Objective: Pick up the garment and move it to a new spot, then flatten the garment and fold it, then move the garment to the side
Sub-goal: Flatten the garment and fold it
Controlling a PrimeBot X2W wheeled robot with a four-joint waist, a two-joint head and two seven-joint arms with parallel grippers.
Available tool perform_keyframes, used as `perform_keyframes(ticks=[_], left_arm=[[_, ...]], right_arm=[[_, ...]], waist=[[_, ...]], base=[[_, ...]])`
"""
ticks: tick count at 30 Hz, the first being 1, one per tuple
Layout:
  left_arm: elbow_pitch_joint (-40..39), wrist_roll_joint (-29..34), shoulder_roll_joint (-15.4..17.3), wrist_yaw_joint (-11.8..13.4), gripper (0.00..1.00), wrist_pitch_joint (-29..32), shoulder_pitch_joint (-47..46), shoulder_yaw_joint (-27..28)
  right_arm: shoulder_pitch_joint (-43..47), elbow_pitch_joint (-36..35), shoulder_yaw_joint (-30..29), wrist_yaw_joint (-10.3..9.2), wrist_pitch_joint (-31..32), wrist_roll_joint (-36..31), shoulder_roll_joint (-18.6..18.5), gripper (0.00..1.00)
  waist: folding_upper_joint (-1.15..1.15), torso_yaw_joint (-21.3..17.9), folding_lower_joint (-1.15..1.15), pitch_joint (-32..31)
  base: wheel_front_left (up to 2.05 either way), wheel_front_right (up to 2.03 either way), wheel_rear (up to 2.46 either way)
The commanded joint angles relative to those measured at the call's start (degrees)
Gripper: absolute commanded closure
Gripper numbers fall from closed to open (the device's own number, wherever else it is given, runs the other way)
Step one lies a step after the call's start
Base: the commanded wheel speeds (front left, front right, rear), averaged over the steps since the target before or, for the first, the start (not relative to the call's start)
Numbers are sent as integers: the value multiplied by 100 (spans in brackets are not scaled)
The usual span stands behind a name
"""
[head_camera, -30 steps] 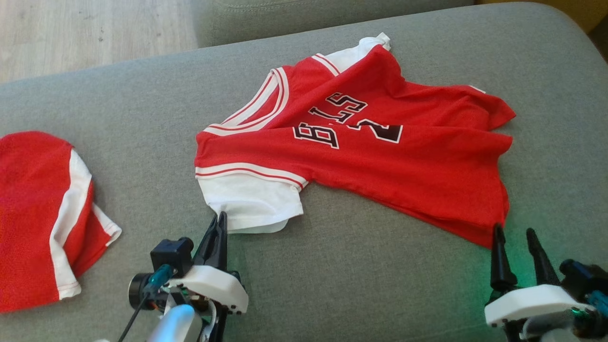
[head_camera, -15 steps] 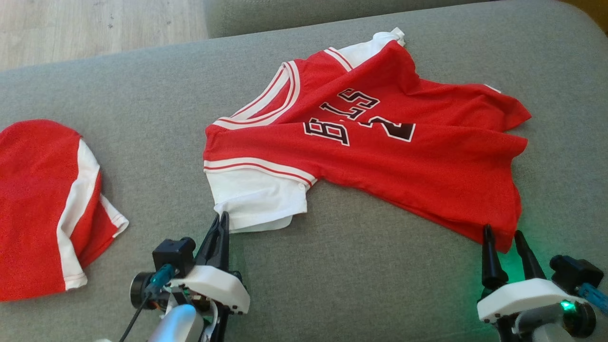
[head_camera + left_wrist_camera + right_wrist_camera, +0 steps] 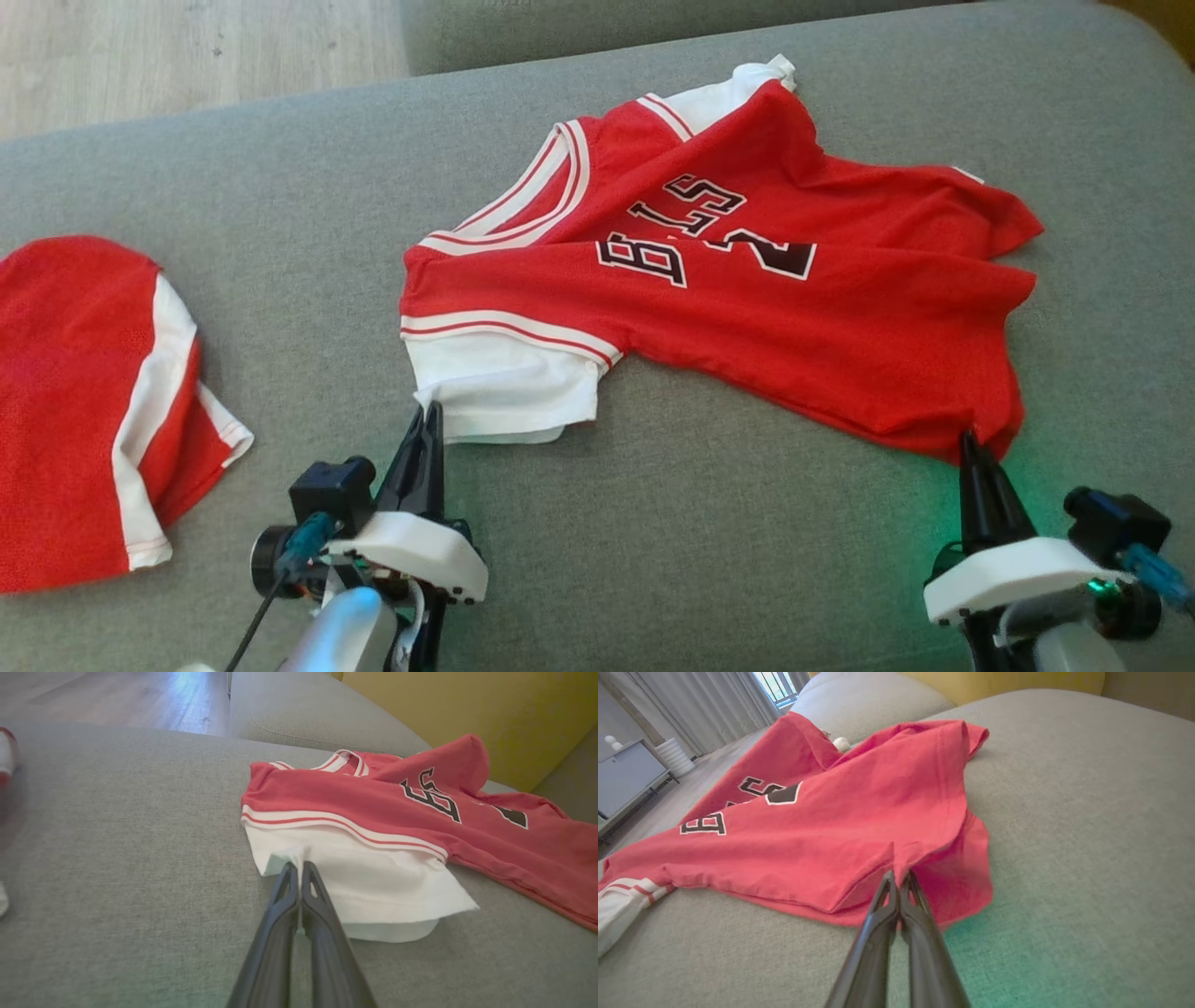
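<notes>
1. Progress, as I judge it: early. Both near corners are gripped, but the garment (image 3: 747, 308) lies on the grey cushion (image 3: 280, 215), unflattened and unfolded. The lift and move to a new spot looks not yet done. Flattening, folding and setting it aside are all left.
2. Far left: second red garment (image 3: 75, 401), mesh-like knit with a white side stripe, lying bunched and untouched.
3. Lower left: left gripper (image 3: 425, 411), fingers pressed together, pinching the corner of the white sleeve (image 3: 509, 392). The cloth is thin and smooth, double-layered and hemmed.
4. Centre to right: the garment is a red jersey with striped red-and-white trim and black, white-edged lettering. It is limp and creased, with one part lapped over another.
5. Lower right: right gripper (image 3: 969, 439), fingers pressed together, pinching the red hem corner; the cloth puckers at the tips.
6. The cushion is coarse woven upholstery with rounded edges.
</notes>
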Motion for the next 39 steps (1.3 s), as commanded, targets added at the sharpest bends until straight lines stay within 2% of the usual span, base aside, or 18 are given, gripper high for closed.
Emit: perform_keyframes(ticks=[1,4,10,15,21,26,34,39], left_arm=[[-146,-46,95,48,100,-118,-190,191],[-188,-62,115,77,100,-197,-193,252],[-636,-22,334,156,100,-379,-292,480],[-1277,5,707,153,100,-320,-641,699],[-2371,-147,1147,248,100,-8,-1367,1203],[-3424,-357,1315,375,100,316,-1780,1528],[-4966,-557,1561,741,100,1131,-1736,1758],[-5068,-552,1800,734,100,1638,-1924,1662]], right_arm=[[-179,-274,152,43,-85,-66,-58,100],[-162,-423,153,43,-90,-103,-58,100],[-253,-1252,208,43,-45,-398,-211,100],[-739,-2078,397,43,185,-711,-727,100],[-1795,-2788,442,43,510,-888,-1372,100],[-2401,-3291,426,43,876,-940,-1603,100],[-2245,-4206,123,43,1518,-769,-1692,100],[-2236,-4356,126,43,1819,-761,-1846,100]], waist=[[0,1,0,-39],[0,0,0,-83],[0,-30,0,-297],[0,-95,0,-504],[0,-190,0,-823],[0,-225,0,-965],[0,-213,0,-904],[0,-190,0,-496]], base=[[0,0,0],[0,0,0],[0,0,0],[0,0,0],[0,0,0],[0,0,0],[0,0,0],[0,0,0]])
